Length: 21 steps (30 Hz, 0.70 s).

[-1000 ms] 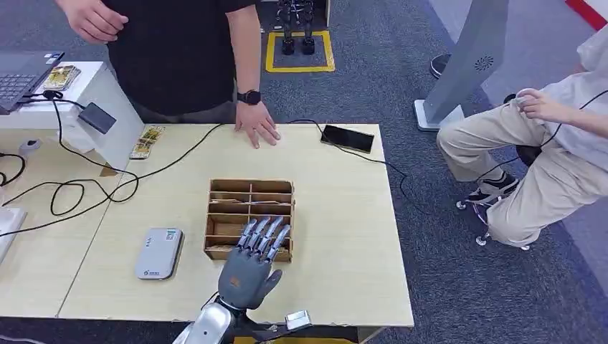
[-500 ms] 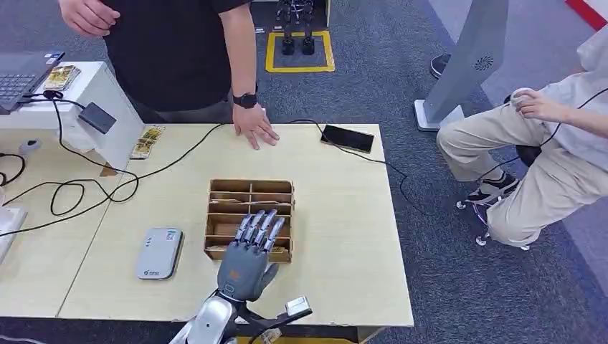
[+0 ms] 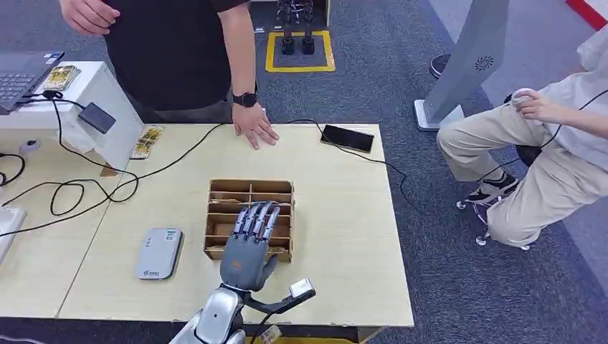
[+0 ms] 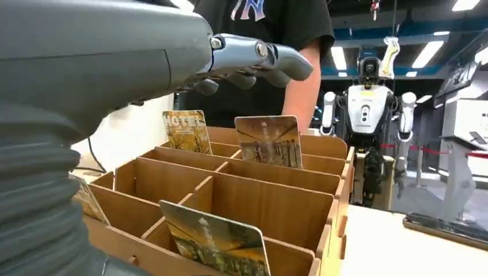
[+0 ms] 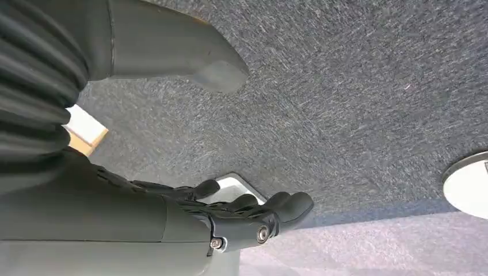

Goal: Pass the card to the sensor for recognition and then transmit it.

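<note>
Cards (image 4: 268,140) stand upright in the compartments of the wooden box (image 3: 249,219) on the surface (image 3: 337,215); none is taken yet. The left hand (image 3: 249,247) hovers over the box's near side, fingers extended and apart, holding nothing. The step looks like reaching for a card; next it should lower and pinch one, then carry it to the grey sensor (image 3: 159,252) left of the box. The right hand (image 5: 241,215) hangs empty above the carpet, fingers loosely spread.

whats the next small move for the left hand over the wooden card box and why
Probably lower the left hand and pinch one of the upright cards. It hovers with fingers spread above the brown wooden compartment box, holding nothing, and several cards stand in the compartments. The grey flat sensor lies on the table to the box's left, so a card must be picked first.
</note>
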{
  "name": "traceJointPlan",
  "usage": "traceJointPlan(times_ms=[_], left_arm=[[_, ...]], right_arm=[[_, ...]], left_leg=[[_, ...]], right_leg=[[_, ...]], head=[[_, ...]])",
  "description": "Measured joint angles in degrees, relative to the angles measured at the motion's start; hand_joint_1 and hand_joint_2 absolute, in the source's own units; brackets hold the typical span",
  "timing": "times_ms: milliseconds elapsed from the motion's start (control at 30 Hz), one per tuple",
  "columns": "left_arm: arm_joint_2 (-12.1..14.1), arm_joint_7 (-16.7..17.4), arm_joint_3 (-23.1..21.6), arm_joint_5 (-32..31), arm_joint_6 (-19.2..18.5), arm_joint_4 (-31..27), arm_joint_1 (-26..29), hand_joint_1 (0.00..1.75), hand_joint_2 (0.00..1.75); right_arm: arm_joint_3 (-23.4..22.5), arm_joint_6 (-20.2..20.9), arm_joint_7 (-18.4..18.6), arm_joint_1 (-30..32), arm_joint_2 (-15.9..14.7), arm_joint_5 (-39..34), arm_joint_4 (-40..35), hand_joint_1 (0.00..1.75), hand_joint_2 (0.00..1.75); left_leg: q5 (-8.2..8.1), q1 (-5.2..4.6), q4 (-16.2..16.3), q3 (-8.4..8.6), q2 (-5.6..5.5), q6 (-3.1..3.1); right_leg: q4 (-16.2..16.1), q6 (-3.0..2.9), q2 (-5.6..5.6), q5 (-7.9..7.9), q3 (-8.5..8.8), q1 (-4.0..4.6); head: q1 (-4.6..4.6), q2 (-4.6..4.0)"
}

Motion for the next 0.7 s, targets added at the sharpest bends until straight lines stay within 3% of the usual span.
traceJointPlan(times_ms=[267, 500, 533, 567, 700], left_arm=[[-0.18, -0.37, 0.00, 0.02, -0.02, 0.00, 0.00, 0.00, 1.75], [-0.15, -3.21, 0.02, 0.22, 0.02, -0.63, 0.37, 0.00, 1.75], [-0.15, -3.30, 0.02, 0.22, 0.02, -0.72, 0.39, 1.59, 1.75], [-0.15, -3.36, 0.02, 0.22, 0.02, -0.72, 0.39, 1.75, 1.75], [-0.11, -7.81, 0.11, 0.90, 0.02, -1.20, 0.73, 1.75, 1.75]], right_arm=[[0.00, 0.02, 0.00, 0.00, 0.00, 0.24, 0.11, 0.00, 1.75], [0.00, 0.00, -0.37, 0.00, 0.00, 0.33, 0.17, 0.00, 1.75], [0.00, 0.02, -0.37, 0.00, 0.00, 0.33, 0.20, 0.00, 1.75], [0.00, 0.00, -0.39, 0.00, 0.00, 0.33, 0.20, 0.00, 1.75], [0.00, 0.00, -0.77, 0.00, 0.00, 0.33, 0.22, 0.00, 1.75]], left_leg=[[0.00, 0.00, 0.00, 0.00, 0.00, 0.00], [0.00, 0.00, 0.00, -0.01, 0.00, 0.00], [0.00, 0.00, 0.00, -0.01, 0.00, 0.00], [0.00, 0.00, 0.00, -0.01, 0.00, 0.00], [0.00, 0.00, 0.00, -0.01, -0.01, 0.00]], right_leg=[[0.00, 0.00, 0.00, 0.00, 0.00, 0.00], [0.00, 0.00, 0.00, 0.00, 0.00, 0.00], [0.00, 0.00, 0.00, 0.00, 0.00, 0.00], [0.00, 0.00, 0.00, 0.00, 0.00, 0.00], [0.00, 0.00, -0.01, 0.00, 0.00, 0.00]], head=[[0.00, 0.00], [0.00, 0.00], [0.00, 0.00], [0.00, 0.00], [0.00, 0.00]])
